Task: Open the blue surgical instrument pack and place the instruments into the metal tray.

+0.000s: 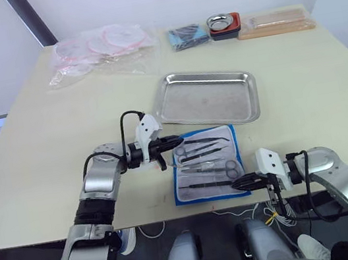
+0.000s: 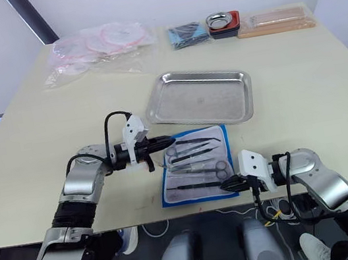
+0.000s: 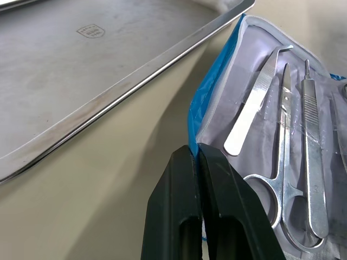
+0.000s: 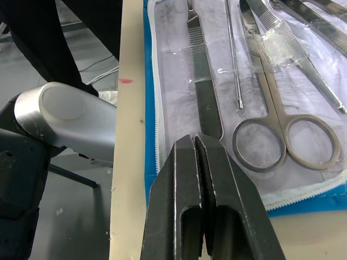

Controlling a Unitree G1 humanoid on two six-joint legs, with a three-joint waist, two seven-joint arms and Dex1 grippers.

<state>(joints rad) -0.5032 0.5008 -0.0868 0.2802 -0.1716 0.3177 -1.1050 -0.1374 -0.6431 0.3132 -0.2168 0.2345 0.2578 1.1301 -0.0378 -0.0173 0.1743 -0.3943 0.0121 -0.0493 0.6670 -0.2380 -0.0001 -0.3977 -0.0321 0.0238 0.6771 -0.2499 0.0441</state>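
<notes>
The blue surgical instrument pack (image 1: 180, 196) lies open and flat near the table's front edge, pale lining up. Several instruments rest in it: scissors (image 1: 224, 167), tweezers (image 3: 255, 103), a flat handle (image 4: 203, 92) and a thin probe (image 4: 233, 54). Just beyond the pack lies the metal tray (image 1: 207, 96), with nothing in it. My left gripper (image 1: 177, 141) is shut, its tips at the pack's far left edge. My right gripper (image 1: 235, 186) is shut, low over the pack's near right corner, beside the scissors' rings (image 4: 282, 130). The left pinches the pack's blue edge; I see nothing held in the right.
Along the far edge are clear bags of pink-rimmed items (image 1: 100, 49), a dark blue cloth bundle (image 1: 188, 35), a small steel bowl on a red-black base (image 1: 223, 25) and a tan flat packet (image 1: 275, 22). The table's front edge runs just below the pack.
</notes>
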